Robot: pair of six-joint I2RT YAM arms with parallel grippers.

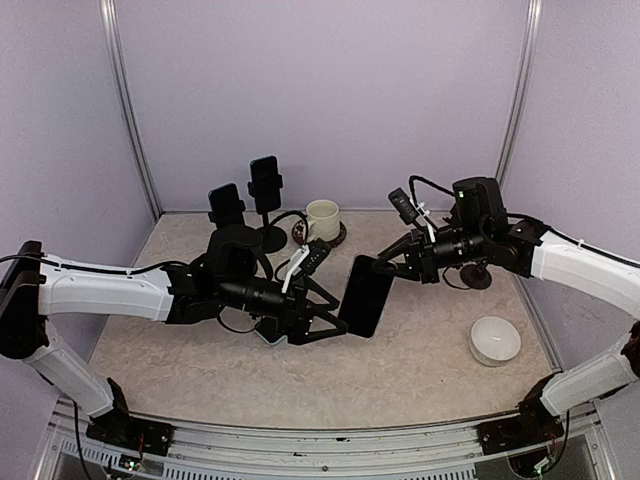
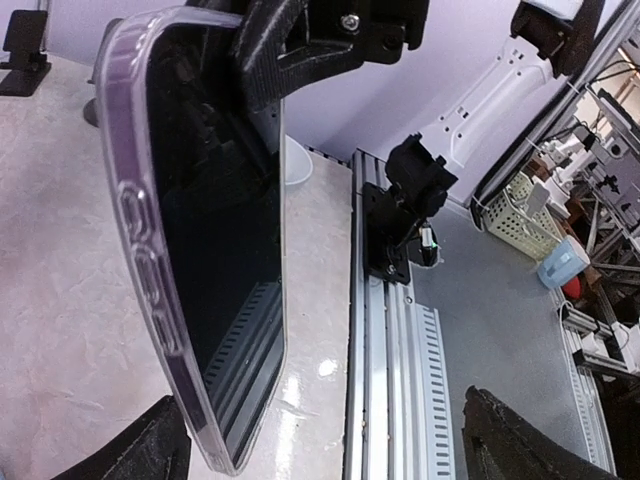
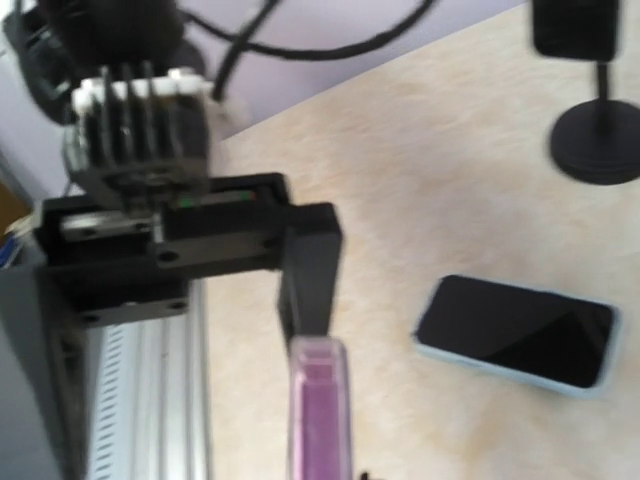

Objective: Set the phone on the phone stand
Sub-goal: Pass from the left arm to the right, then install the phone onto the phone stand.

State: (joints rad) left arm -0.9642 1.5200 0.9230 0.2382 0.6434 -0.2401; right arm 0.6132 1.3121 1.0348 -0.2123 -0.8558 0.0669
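The phone is held upright in the air over the middle of the tabletop, clear of the surface; a clear, purple-tinted case is seen on it. Its upper end is clamped by the right pincer, jaws closed on it, as shown in the left wrist view. The left pincer is spread wide: its fingers are seen far apart, with the phone's lower end just beside one of them; contact cannot be told. Two stands are set at the back left, well apart from the phone, and whether anything is carried on them cannot be told. A second phone in a pale case is laid flat, screen up, on the tabletop under the left arm. A mug is placed just right of the stands, and a white bowl is seen near the right arm.
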